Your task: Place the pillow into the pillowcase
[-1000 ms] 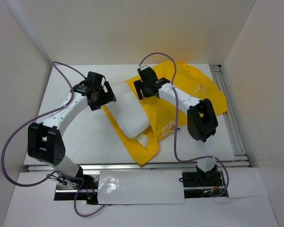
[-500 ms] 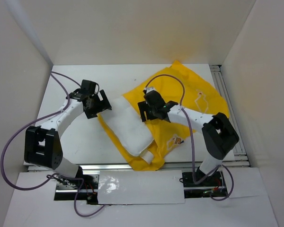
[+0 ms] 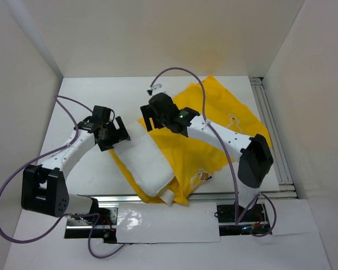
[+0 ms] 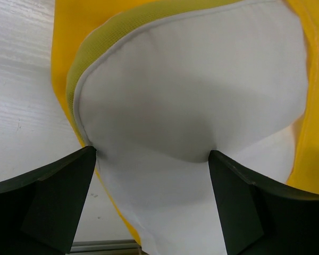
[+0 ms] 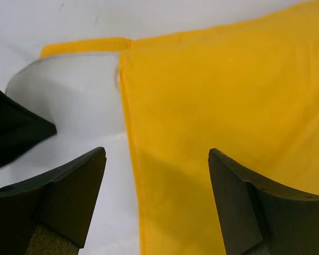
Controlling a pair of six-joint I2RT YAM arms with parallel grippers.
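The white pillow (image 3: 148, 162) lies slantwise on the left part of the yellow pillowcase (image 3: 221, 125), mostly uncovered. My left gripper (image 3: 116, 135) is open at the pillow's far left corner. In the left wrist view its fingers (image 4: 53, 186) straddle the puffy pillow (image 4: 191, 101), with the gripper (image 4: 151, 159) just over it and the pillowcase (image 4: 64, 48) showing beneath. My right gripper (image 3: 151, 117) is open over the pillowcase's edge beside the pillow's far corner. In the right wrist view this gripper (image 5: 157, 159) hangs above the yellow pillowcase (image 5: 228, 95) and the pillow (image 5: 74, 95).
The white table (image 3: 90, 169) is walled by white panels on three sides. A metal rail (image 3: 273, 135) runs along the right edge and another along the near edge. The left gripper's finger (image 5: 13, 130) shows close at the left of the right wrist view.
My right gripper has risen and moved a little to the left, near the pillow's far corner. The left gripper has shifted nearer and onto the pillow's corner. Pillow and pillowcase have slid nearer.
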